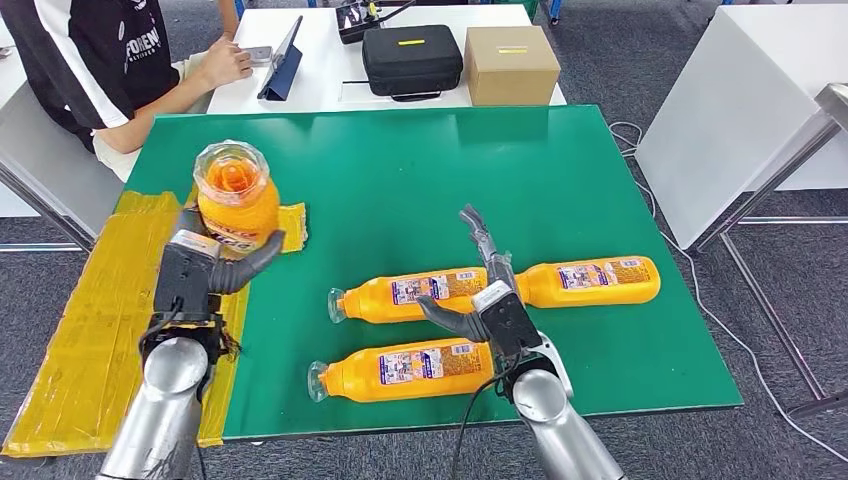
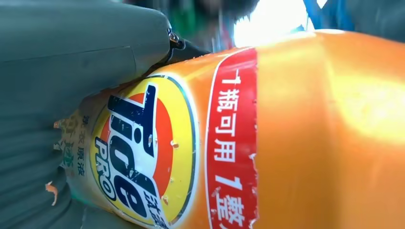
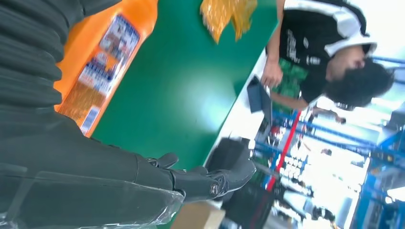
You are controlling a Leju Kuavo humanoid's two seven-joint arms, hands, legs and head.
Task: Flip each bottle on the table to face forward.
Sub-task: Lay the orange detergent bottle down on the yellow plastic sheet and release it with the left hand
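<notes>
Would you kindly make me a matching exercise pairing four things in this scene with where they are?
Things:
1. upright bottle
2. black case
3. cardboard box
4. right hand

Places:
A. on the white table, far right
B. above the lying bottles
C. held by the left hand
D. on the white table, left of the box

Pairs: 1-C, 2-D, 3-A, 4-B

One orange bottle [image 1: 236, 200] is held upright over the table's left; three others [image 1: 405, 295] [image 1: 590, 281] [image 1: 400, 370] lie sideways.
</notes>
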